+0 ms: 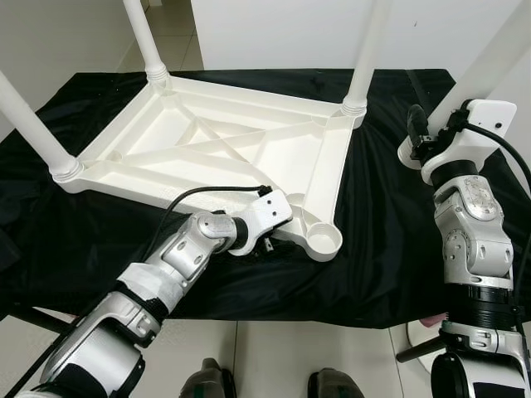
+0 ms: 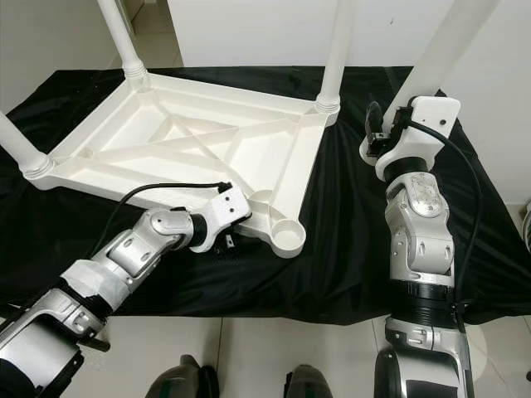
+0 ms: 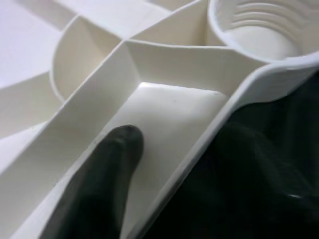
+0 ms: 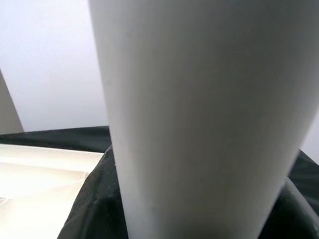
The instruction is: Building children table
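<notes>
Upside down on a black cloth [image 1: 382, 249] lay the white ribbed plastic tabletop [image 1: 241, 153], three white round legs [image 1: 361, 54] screwed in, empty socket [image 1: 322, 242] nearest. Left gripper [image 1: 267, 242] was open astride its near rim, one finger [image 3: 107, 169] inside. Right gripper [image 1: 415, 133] clamped a loose white leg [image 1: 489, 62] upright beside the table.

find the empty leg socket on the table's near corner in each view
Left eye view: empty socket, lower centre, right of the left gripper.
Right eye view: lower centre.
Left wrist view: ribbed ring, upper right.
Right wrist view: not in it.
Shared landmark: black cloth.
</notes>
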